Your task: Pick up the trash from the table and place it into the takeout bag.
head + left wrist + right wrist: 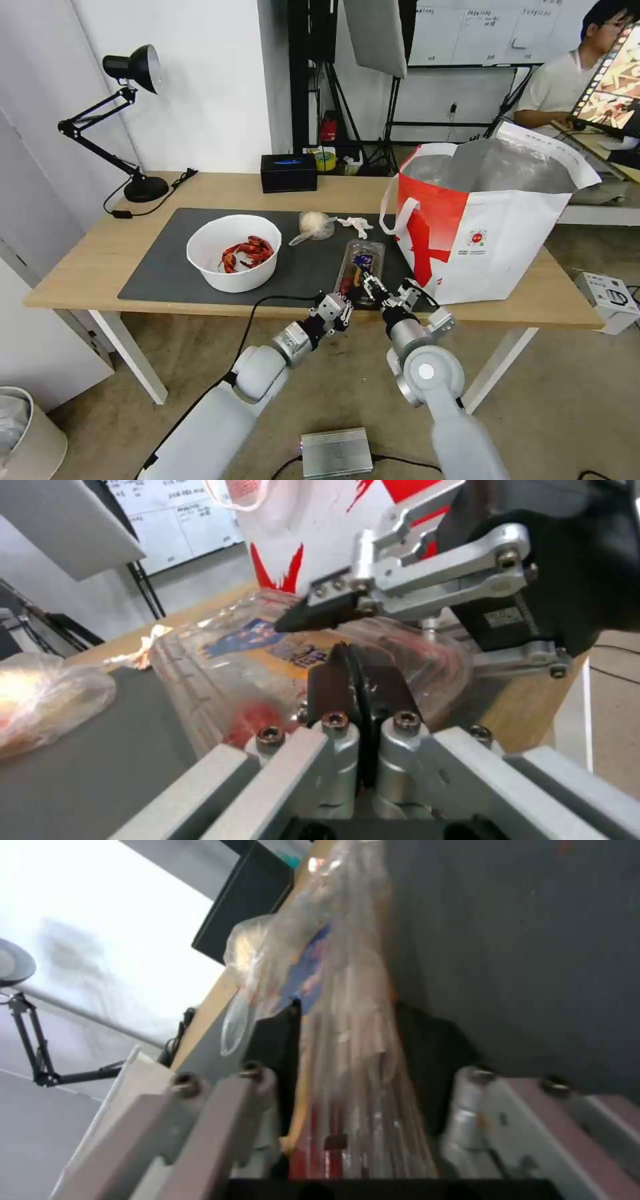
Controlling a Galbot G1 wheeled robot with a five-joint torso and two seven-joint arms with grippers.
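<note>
**Two tools meet at the tray on the near edge**

Nearest the head camera, a silver box (pixel 336 452) lies on the floor between the robot's two arms, which reach up to the near edge of the surface (pixel 93 263). The right tool (pixel 370 288) has its two dark fingers (pixel 277 1040) either side of the clear tray (pixel 360 263), one above and one below its near end, closing on the plastic. The left tool (pixel 345 312) hangs just beside it at the surface's edge, its fingers (pixel 333 682) pressed together on the plastic, their tips right at the tray's near end.

The tray lies on the grey mat (pixel 167 267), just left of the takeout bag (pixel 487 247), which stands open with its foil lining showing. The white bowl (pixel 233 252) with red shells (pixel 247 252) sits on the mat's left half, well apart from the tray. Behind the tray, towards the far side of the mat, lie the clear bag (pixel 313 225) with its pale lump and, just to its right, the crumpled tissue (pixel 355 225). A black tissue box (pixel 289 173) stands at the surface's far edge, and a black lamp (pixel 130 120) at its far left corner.
</note>
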